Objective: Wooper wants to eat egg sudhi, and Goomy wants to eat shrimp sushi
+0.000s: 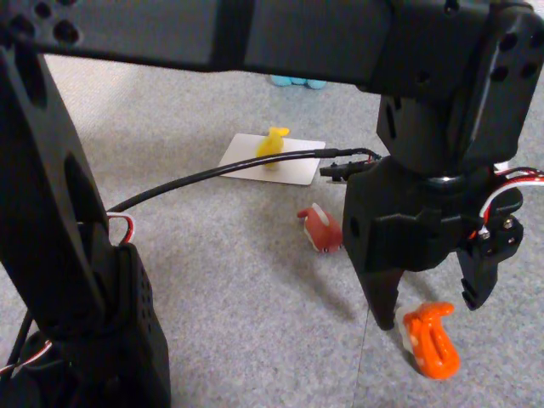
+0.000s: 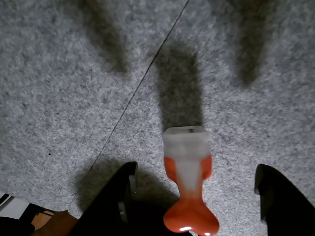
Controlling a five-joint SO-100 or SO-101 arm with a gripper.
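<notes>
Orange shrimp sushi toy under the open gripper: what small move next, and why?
Probably lower straight down, then close. The gripper is open, with the glossy orange plastic shrimp sushi toy lying between its fingers in the wrist view, seemingly untouched, on the grey carpet.

The fixed view sits low behind the arm, looking forward across the grey carpet [image 1: 212,280] from close by. The wrist view looks straight down, very near. Both share the shrimp sushi [image 1: 432,340] [image 2: 189,187] between the gripper [image 1: 429,313] [image 2: 197,196] fingers.
</notes>
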